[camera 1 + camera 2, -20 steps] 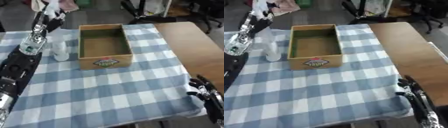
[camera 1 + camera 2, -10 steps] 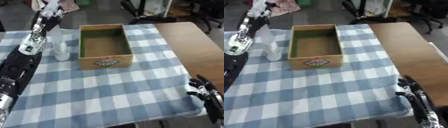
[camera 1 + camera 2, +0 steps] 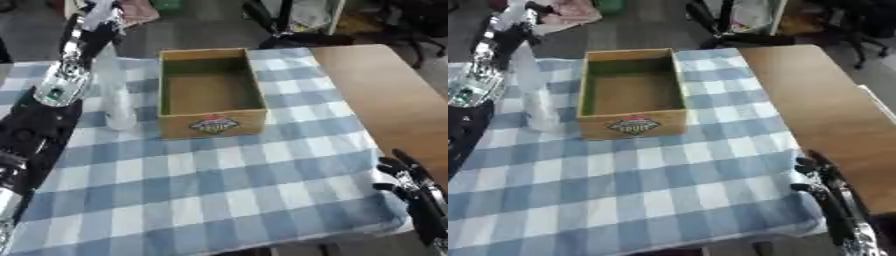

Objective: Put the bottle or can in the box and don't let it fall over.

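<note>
A clear plastic bottle [image 3: 115,102] stands upright on the checked cloth, just left of the wooden box [image 3: 210,92]. It shows as a tall pale blur. My left arm runs up the left side, and my left hand [image 3: 90,22] is above and behind the bottle's top; whether it touches the bottle is unclear. The box is open at the top, holds nothing, and has a diamond-shaped label on its front wall. My right hand [image 3: 409,181] rests open at the lower right corner, fingers up, far from both.
The blue-and-white checked cloth [image 3: 219,190] covers most of the table; bare wood [image 3: 385,95] shows on the right. Chairs and clutter stand on the floor beyond the far edge.
My left hand has drifted slightly up and back near the bottle's top. The bottle's pale shape now reaches higher than before. The box and my right hand have stayed put.
</note>
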Action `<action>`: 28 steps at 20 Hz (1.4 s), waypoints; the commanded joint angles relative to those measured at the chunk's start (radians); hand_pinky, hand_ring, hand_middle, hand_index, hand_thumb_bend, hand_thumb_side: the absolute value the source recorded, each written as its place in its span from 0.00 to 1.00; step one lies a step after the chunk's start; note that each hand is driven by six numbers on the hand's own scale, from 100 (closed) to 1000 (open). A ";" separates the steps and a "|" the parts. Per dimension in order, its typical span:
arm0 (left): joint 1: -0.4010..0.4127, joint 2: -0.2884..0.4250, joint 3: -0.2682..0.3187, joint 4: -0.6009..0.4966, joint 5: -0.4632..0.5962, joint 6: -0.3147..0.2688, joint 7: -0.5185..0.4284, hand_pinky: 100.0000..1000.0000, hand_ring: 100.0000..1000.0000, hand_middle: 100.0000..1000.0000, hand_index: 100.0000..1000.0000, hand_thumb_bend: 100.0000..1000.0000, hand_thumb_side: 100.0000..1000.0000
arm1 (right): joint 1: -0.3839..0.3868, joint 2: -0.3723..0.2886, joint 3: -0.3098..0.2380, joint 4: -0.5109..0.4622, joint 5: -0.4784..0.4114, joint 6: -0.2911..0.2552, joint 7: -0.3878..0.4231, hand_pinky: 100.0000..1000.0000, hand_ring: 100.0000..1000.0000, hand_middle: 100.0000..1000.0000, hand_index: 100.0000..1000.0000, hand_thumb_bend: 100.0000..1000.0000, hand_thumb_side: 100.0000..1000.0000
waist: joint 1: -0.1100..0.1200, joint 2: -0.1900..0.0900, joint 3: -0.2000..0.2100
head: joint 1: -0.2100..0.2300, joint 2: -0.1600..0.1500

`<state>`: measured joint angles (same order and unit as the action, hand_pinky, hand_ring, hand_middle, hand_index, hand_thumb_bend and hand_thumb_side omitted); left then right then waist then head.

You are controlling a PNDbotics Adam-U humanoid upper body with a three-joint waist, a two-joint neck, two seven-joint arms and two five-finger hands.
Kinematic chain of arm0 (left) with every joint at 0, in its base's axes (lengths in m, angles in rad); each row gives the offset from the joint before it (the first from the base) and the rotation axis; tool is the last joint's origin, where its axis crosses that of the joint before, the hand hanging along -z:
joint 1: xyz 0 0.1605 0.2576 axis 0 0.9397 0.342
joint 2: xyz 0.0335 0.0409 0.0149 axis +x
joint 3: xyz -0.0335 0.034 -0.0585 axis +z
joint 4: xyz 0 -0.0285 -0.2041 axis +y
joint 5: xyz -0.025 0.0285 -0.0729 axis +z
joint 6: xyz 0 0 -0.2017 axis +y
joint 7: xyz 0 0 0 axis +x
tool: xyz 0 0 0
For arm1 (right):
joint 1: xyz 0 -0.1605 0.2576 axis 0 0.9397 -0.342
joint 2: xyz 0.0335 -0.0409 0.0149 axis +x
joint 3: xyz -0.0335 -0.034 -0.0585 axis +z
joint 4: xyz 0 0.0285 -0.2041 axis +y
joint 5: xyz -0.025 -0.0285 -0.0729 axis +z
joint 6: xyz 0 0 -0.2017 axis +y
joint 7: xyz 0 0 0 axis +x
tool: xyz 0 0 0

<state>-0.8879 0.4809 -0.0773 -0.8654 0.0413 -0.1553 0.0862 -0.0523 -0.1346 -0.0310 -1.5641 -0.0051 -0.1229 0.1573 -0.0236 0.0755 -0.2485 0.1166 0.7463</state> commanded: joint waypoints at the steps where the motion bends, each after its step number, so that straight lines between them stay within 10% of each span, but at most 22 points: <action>1: -0.017 0.041 0.003 -0.031 -0.074 0.007 0.004 0.37 0.16 0.07 0.49 0.00 0.52 | -0.010 -0.012 -0.008 -0.007 0.001 -0.002 0.001 0.63 0.85 0.79 0.96 0.00 0.65 | 0.000 -0.015 0.001 | -0.005 -0.006; 10: -0.023 0.042 0.010 -0.062 -0.122 0.014 0.024 0.29 0.10 0.04 0.47 0.00 0.54 | -0.009 -0.011 -0.011 -0.007 0.001 -0.002 -0.001 0.63 0.85 0.79 0.96 0.00 0.65 | -0.001 -0.015 0.003 | -0.009 -0.007; 28: -0.098 -0.073 -0.124 -0.283 0.159 0.020 -0.111 0.31 0.11 0.05 0.47 0.00 0.55 | -0.008 -0.005 -0.001 -0.003 -0.001 -0.001 0.010 0.63 0.85 0.79 0.96 0.00 0.65 | -0.004 -0.017 -0.021 | 0.012 -0.004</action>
<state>-0.9537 0.4088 -0.1957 -1.1228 0.1921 -0.1349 -0.0136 -0.0521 -0.1344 -0.0328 -1.5583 -0.0051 -0.1225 0.1639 -0.0266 0.0753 -0.2703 0.1232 0.7460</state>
